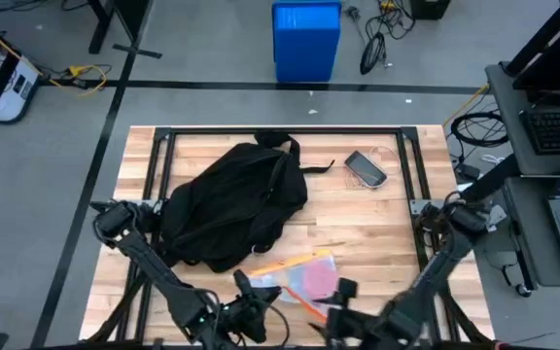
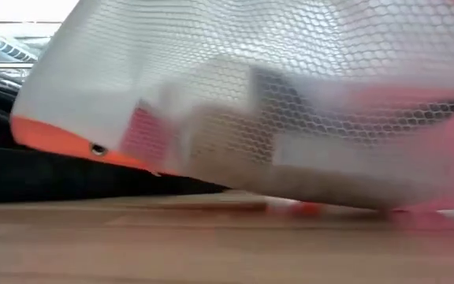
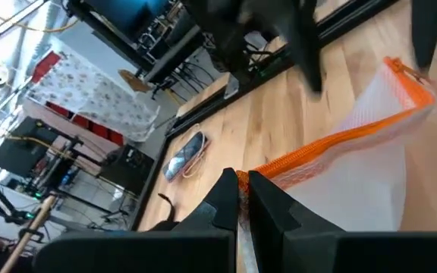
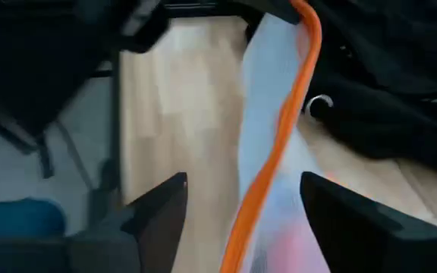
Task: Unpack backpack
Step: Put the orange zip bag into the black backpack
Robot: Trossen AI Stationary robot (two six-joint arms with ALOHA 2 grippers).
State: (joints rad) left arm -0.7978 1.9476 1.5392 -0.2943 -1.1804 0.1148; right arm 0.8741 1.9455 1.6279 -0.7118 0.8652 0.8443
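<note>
The black backpack [image 1: 231, 199] lies on the wooden table [image 1: 377, 228], left of centre. In front of it is a white mesh pouch [image 1: 304, 274] with an orange edge and pink contents. My left gripper [image 1: 257, 292] is shut on the pouch at its left near end. My right gripper [image 4: 241, 199] is open at the pouch's right near end [image 1: 338, 290]. The pouch's orange edge [image 4: 279, 144] runs between its spread fingers, and no touch shows there. In the low view the pouch [image 2: 274, 118] fills the picture. My left gripper pinches the pouch's orange-trimmed edge [image 3: 242, 179] between its two fingers [image 3: 273, 203], at the pouch's left end. That end is raised off the table [image 2: 53, 134], and the pouch slants down toward its other end [image 2: 329, 207], close to the wood.
A smartphone lies at the far right of the table. A black frame [image 1: 280, 133] runs along the table's far edge and sides. A blue box [image 1: 306, 39] stands on the floor beyond. Bare wood shows right of the backpack.
</note>
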